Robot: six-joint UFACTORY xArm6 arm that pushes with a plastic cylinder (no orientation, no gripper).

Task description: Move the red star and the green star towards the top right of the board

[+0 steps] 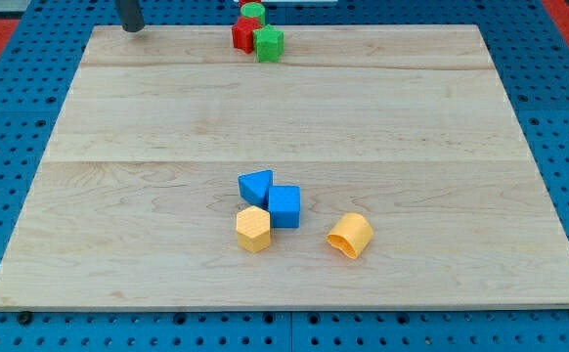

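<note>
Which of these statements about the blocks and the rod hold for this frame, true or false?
1. My tip sits at the view's top left, apart from every block. True.
2. The red block lies at the board's bottom edge. False: it sits at the view's top edge, clustered with two green blocks.
3. Two blue blocks touch each other near the middle of the lower board. True.
4. Both yellow blocks touch a blue block. False: the yellow hexagonal block does, but the other yellow block lies apart, to the view's right.
5. My tip is pushing a green block. False: it is well to their left, touching none.
</note>
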